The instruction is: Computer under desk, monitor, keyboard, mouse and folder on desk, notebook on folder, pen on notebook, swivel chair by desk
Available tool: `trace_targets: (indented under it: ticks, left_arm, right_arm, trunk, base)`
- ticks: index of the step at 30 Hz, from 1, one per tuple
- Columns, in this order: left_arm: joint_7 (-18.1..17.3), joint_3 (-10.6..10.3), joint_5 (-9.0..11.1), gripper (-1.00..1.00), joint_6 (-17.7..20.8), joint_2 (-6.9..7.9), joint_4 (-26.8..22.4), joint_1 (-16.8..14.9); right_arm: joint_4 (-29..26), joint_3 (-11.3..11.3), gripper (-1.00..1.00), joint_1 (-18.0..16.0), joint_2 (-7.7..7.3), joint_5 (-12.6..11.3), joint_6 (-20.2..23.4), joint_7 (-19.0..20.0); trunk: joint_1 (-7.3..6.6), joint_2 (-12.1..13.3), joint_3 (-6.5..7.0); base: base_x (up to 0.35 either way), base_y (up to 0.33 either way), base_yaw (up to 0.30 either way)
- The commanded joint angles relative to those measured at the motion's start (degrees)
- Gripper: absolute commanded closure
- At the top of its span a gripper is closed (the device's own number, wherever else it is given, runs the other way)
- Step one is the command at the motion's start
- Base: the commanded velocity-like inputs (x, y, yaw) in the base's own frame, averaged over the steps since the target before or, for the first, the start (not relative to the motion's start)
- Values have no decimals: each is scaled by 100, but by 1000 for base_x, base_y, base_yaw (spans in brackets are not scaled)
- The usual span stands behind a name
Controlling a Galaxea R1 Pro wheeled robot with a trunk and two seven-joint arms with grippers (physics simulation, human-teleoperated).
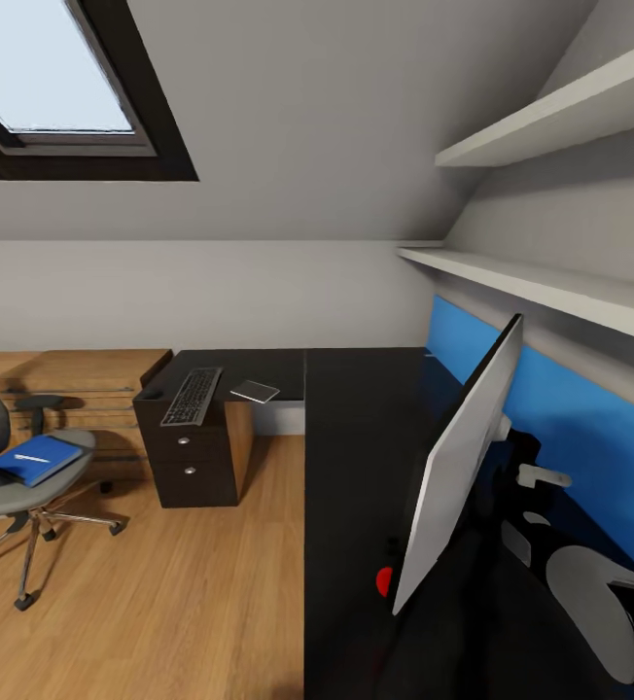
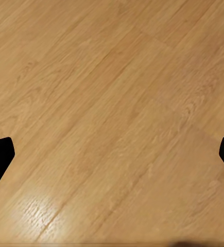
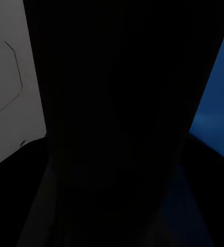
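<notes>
Head view, folder (image 1: 37, 459) on swivel chair (image 1: 11, 486), well apart from left jaws spread over floor (image 2: 112, 103), right jaws' state unclear

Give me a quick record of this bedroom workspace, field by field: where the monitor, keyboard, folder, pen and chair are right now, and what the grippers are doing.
monitor: on the desk, seen edge-on, white back toward the blue wall panel
keyboard: on the far desk wing, above the drawers
flat dark item: beside the keyboard; identity unclear
folder: blue, on the swivel chair seat
pen: white, lying on the folder
swivel chair: on the wood floor, apart from the desk
left gripper: open over bare floor
right gripper: too dark to judge
</notes>
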Motion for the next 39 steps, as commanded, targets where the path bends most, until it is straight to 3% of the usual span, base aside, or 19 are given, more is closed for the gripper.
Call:
trace_targets:
  ticks: [1,39]
  left_arm:
    - [9,-49,39,-100,-12,0,1,-4]
    - [9,-49,40,-100,-13,-21,-2,-4]
  right_arm:
    - [407,-229,100,-1,2,21,-8,15]
    - [412,-229,100,-1,5,30,-8,15]
  trunk:
    - [1,-2,-8]
    - [1,-2,-8]
  base:
    - [0,-45,0]
    - [37,-3,0]
